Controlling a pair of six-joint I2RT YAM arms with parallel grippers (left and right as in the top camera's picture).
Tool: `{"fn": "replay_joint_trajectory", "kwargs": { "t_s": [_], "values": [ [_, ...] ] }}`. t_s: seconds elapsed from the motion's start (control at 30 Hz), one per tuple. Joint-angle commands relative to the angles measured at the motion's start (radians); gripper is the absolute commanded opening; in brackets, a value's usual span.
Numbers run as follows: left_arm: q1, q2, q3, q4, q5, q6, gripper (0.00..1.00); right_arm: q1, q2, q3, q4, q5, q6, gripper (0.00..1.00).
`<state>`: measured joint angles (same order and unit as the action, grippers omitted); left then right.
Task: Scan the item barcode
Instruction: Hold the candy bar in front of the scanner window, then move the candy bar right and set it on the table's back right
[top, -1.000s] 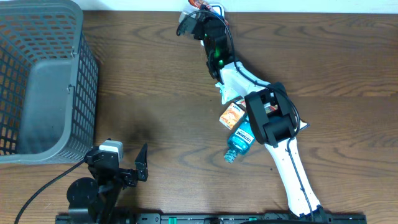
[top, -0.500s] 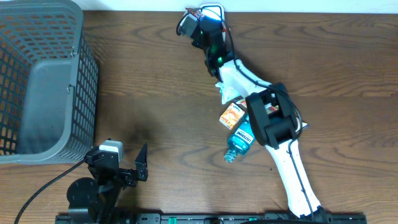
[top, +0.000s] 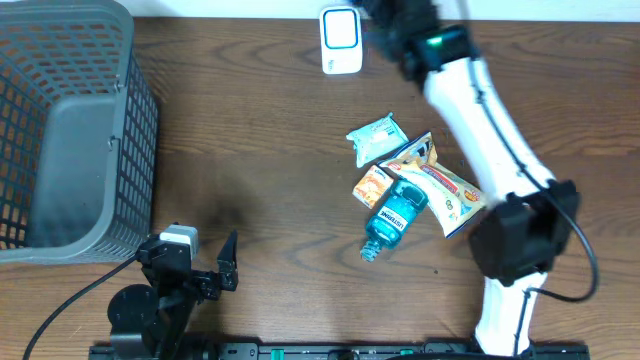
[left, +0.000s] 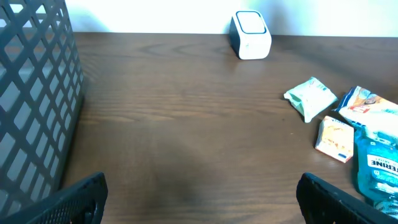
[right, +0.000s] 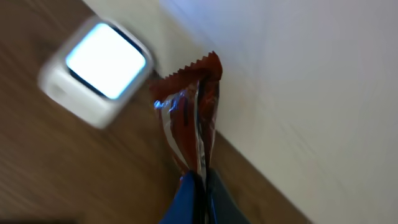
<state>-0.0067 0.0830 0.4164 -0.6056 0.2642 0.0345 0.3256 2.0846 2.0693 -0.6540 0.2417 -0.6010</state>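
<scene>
Nearest, the left pincer (left: 202, 186) hangs well above the brown wooden surface (top: 250, 150), its jaws wide apart and holding nothing. The grey mesh basket (top: 70, 130) stands on its left. Further in, to the right, lies a loose pile: a blue mouthwash bottle (top: 392, 218) on its side, an orange box (top: 373, 186) touching it, a yellow snack bag (top: 440, 180) and a pale green pouch (top: 375, 138). At the far edge, by the white wall (right: 298, 74), the right pincer (right: 200, 183) is clamped on one end of a red foil packet (right: 189, 118), just beside the white barcode scanner (top: 340, 40).
</scene>
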Motion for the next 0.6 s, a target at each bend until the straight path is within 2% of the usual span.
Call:
{"fn": "replay_joint_trajectory", "kwargs": {
  "t_s": [0.0,0.2,0.37,0.47,0.5,0.57],
  "values": [
    [0.005,-0.004,0.009,0.0,0.013,0.014,0.97,-0.123,0.016,-0.005,-0.069,0.022,0.021,0.01],
    [0.005,-0.004,0.009,0.0,0.013,0.014,0.97,-0.354,0.029,-0.093,-0.078,0.021,0.074,0.01],
    [0.005,-0.004,0.009,0.0,0.013,0.014,0.97,-0.538,0.031,-0.226,-0.019,0.017,0.073,0.01],
    [0.005,-0.004,0.009,0.0,0.013,0.014,0.97,-0.61,0.031,-0.274,-0.011,-0.064,0.075,0.01],
    [0.005,-0.004,0.009,0.0,0.013,0.014,0.97,-0.626,0.031,-0.284,-0.01,-0.122,0.092,0.02],
    [0.005,-0.004,0.009,0.0,0.013,0.014,0.97,-0.642,0.031,-0.288,-0.01,-0.249,0.144,0.2]
  ]
}}
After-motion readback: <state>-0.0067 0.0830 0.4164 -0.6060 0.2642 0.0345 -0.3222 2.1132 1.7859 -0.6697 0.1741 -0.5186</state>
